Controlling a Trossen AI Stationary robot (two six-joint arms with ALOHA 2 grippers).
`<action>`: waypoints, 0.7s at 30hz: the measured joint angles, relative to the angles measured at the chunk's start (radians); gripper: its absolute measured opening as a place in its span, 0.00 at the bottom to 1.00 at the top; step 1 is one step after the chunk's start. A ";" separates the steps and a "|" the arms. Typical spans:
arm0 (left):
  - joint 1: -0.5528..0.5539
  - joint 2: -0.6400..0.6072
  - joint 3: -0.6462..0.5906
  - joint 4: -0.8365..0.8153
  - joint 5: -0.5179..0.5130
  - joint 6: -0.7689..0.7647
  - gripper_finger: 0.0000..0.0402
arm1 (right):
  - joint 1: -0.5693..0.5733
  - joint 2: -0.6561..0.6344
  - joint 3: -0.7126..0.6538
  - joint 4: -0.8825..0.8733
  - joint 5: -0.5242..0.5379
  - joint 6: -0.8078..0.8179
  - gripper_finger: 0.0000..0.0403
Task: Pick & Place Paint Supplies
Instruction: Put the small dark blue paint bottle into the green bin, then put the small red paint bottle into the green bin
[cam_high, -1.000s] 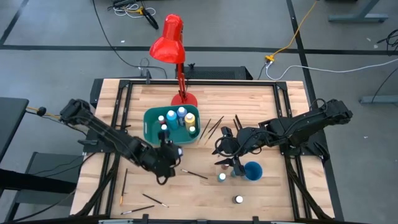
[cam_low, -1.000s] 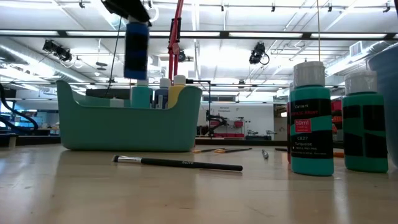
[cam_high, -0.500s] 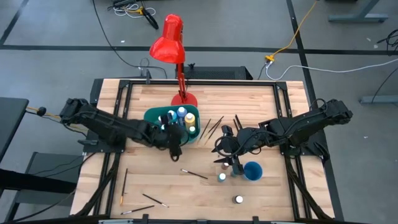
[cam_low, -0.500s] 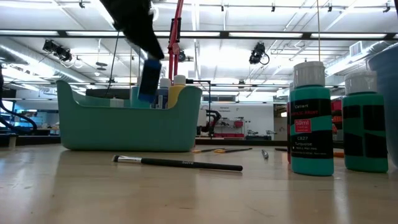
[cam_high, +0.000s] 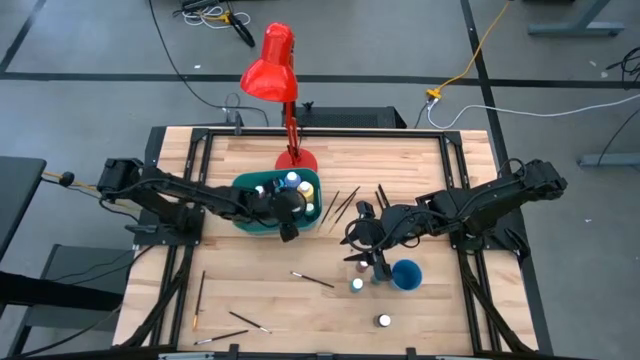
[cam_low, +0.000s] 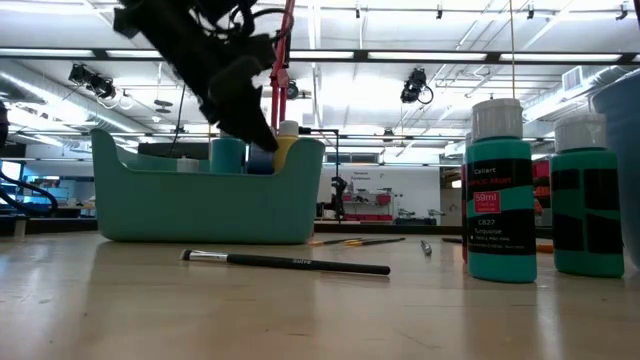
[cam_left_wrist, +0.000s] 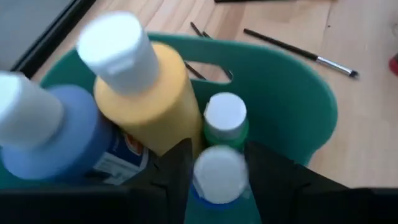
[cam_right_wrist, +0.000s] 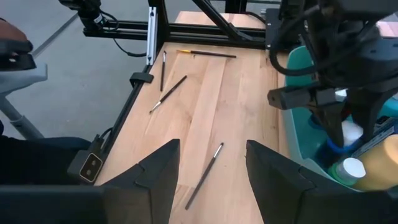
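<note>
Bottles fill the teal bin at centre-left of the high view, and the left hand is reached down into it near its right end. In the left wrist view its two dark fingers are closed on a blue bottle with a white cap, held among a yellow bottle, a green bottle and a pale blue bottle. The low view shows that arm coming down from the upper left into the bin.

Right of centre in the high view, the right hand hangs above the wooden surface with its fingers parted and nothing between them. Just below it stand two teal bottles beside a round blue cup, and another white-capped bottle stands alone lower in the frame. A dark paintbrush lies at lower centre, more brushes lie right of the bin, and others at lower left. A red lamp stands at the upper middle.
</note>
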 joint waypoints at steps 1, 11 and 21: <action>0.002 0.000 -0.015 0.022 -0.003 -0.008 0.39 | 0.000 0.000 0.000 0.000 0.000 -0.001 0.47; 0.009 -0.002 -0.084 0.120 -0.015 -0.035 0.21 | 0.000 0.000 0.000 0.000 0.000 -0.004 0.47; 0.008 0.001 -0.086 0.181 -0.016 0.029 0.14 | 0.000 0.000 0.000 -0.001 0.000 -0.005 0.47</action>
